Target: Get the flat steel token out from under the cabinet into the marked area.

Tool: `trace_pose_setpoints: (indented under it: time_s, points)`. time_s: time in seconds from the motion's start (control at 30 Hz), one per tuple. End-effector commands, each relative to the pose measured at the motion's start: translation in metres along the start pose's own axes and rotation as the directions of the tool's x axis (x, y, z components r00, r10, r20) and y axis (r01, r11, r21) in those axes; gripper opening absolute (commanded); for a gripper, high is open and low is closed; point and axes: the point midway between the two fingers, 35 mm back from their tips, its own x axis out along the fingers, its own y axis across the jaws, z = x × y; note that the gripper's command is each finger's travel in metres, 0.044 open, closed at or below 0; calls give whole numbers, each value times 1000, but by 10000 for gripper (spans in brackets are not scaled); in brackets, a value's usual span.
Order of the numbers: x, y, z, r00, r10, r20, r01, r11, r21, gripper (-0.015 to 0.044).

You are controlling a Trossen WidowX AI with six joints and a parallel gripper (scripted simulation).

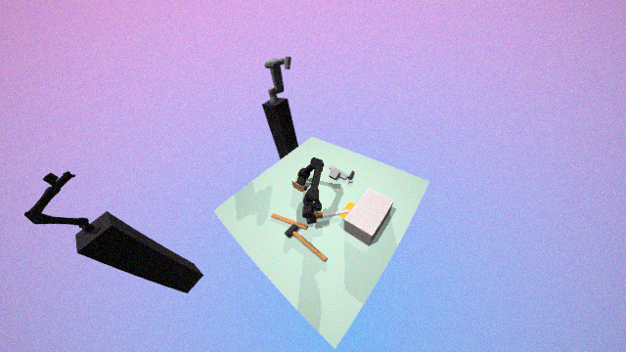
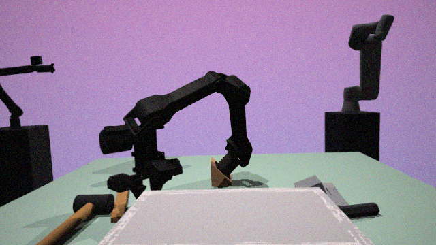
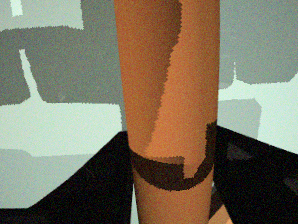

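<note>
Between black fingers: orange handle [image 3: 172, 100] (smoothly rounded).

A plain backdrop spread behind everything, pink and mauve toward the top, and from overhead it slid into violet and then a clear blue at the near side. Fine grain speckled it all over. The pale mint-green table [image 1: 264, 196] [image 2: 283, 170] had straight edges, and from above its corner pointed toward the near side. Light fell across it brightly enough to lay hard-edged, grey-green shadows on the top, several of them long. A tall black pedestal [image 1: 142, 259] [image 2: 37, 153] stood at left, another black pedestal [image 1: 280, 128] [image 2: 351, 133] beyond the table's far side.
</note>
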Motion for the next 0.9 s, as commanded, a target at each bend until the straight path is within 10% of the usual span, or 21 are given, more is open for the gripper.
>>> trace_pose_setpoints:
  time_s: [0.0, 0.87]
  points:
    - [-3, -4, -3, 1000, -9, 11, 9, 1000, -3, 0]
    - [-3, -21, -17, 1000, -10, 10, 10, 1000, -15, 0]
